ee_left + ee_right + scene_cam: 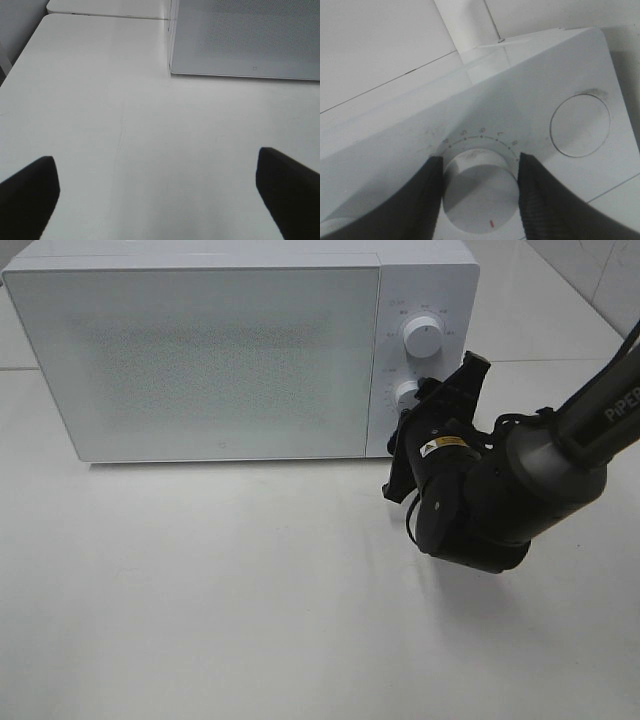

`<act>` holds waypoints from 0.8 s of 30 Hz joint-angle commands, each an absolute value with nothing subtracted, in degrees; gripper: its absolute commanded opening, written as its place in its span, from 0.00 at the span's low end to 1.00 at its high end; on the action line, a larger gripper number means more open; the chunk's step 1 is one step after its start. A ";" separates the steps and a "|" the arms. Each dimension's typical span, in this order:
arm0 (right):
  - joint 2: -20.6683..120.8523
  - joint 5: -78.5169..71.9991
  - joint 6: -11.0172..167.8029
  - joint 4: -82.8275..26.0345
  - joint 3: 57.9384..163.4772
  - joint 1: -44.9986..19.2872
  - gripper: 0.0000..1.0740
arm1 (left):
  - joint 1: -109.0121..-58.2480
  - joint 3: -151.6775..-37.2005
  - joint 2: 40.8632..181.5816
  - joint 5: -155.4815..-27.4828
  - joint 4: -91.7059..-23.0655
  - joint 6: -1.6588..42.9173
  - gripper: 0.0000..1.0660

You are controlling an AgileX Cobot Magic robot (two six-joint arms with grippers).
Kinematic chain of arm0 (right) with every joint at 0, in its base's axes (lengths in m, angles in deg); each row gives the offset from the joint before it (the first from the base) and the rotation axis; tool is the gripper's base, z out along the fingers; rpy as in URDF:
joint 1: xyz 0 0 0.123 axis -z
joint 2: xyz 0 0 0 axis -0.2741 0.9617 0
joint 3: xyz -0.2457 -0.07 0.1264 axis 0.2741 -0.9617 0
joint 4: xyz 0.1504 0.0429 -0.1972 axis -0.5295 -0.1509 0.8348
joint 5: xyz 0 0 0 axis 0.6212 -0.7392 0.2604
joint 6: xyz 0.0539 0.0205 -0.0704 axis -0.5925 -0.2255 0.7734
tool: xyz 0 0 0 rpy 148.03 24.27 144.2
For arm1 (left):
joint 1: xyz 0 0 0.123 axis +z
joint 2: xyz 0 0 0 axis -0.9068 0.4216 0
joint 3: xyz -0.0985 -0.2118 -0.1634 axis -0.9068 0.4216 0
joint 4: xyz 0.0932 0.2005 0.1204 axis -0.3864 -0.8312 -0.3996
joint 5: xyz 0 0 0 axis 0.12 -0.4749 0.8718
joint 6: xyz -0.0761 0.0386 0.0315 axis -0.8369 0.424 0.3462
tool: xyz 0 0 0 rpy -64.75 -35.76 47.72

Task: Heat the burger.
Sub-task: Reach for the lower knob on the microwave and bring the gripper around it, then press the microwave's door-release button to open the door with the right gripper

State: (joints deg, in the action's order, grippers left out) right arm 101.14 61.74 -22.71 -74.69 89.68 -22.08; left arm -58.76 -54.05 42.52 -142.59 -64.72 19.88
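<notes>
The white table (200, 590) lies bare nearest the exterior high camera. In the left wrist view, the left gripper (157, 197) is held above the table with its jaws wide apart and nothing between them; one dark finger (27, 200) is seen at each side of that view, and a lower corner of the microwave door lies beyond.

Farther in, the right arm (500, 490) is reached in from the right side of the table towards the control panel (425, 350) of the microwave (200, 270). The right gripper (415, 405) is closed on the lower knob (477, 200), with one finger (427, 200) pressed against each side of it. A small red mark is shown on the knob face, and a dotted scale with numerals is printed around it.

The upper knob (424, 337) is left untouched above. The microwave door (200, 360) is shut, and its dotted panel cannot be seen through. The burger is not seen in any view, so its place cannot be told
</notes>
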 commanded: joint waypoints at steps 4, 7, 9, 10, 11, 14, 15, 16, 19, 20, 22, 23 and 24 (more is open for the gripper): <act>100.51 73.66 -15.43 -74.18 90.60 -22.14 0.42 | -58.59 -53.82 41.09 -141.79 -64.78 19.60 0.94; 99.77 73.60 -12.62 -76.12 90.20 -22.14 0.51 | -58.59 -53.82 41.09 -141.79 -64.78 19.60 0.94; 98.79 73.60 -8.73 -76.75 89.85 -21.85 0.61 | -58.59 -53.82 41.09 -141.79 -64.78 19.60 0.94; 98.79 73.60 -8.73 -76.75 89.85 -21.85 0.61 | -58.59 -53.82 41.09 -141.79 -64.78 19.60 0.94; 98.51 73.55 -7.81 -76.81 89.57 -21.85 0.63 | -58.59 -53.82 41.09 -141.79 -64.78 19.60 0.94; 97.42 73.37 -6.26 -76.07 88.02 -21.85 0.68 | -58.59 -53.82 41.09 -141.79 -64.78 19.60 0.94; 97.42 73.37 -6.26 -76.07 88.02 -21.85 0.68 | -58.59 -53.82 41.09 -141.79 -64.78 19.60 0.94; 96.79 72.63 -5.69 -74.35 86.70 -21.85 0.69 | -58.59 -53.82 41.09 -141.79 -64.78 19.60 0.94; 95.76 69.88 -4.54 -71.48 84.41 -21.85 0.69 | -58.59 -53.82 41.09 -141.79 -64.78 19.60 0.94; 94.73 67.64 -2.48 -69.88 82.86 -21.85 0.69 | -58.59 -53.82 41.09 -141.79 -64.78 19.60 0.94; 93.46 64.89 -0.30 -67.82 81.26 -21.85 0.69 | -58.59 -53.82 41.09 -141.79 -64.78 19.60 0.94; 92.95 63.92 0.61 -66.61 80.63 -21.85 0.69 | -58.59 -53.82 41.09 -141.79 -64.78 19.60 0.94; 92.95 63.92 0.61 -66.61 80.63 -21.85 0.69 | -58.59 -53.82 41.09 -141.79 -64.78 19.60 0.94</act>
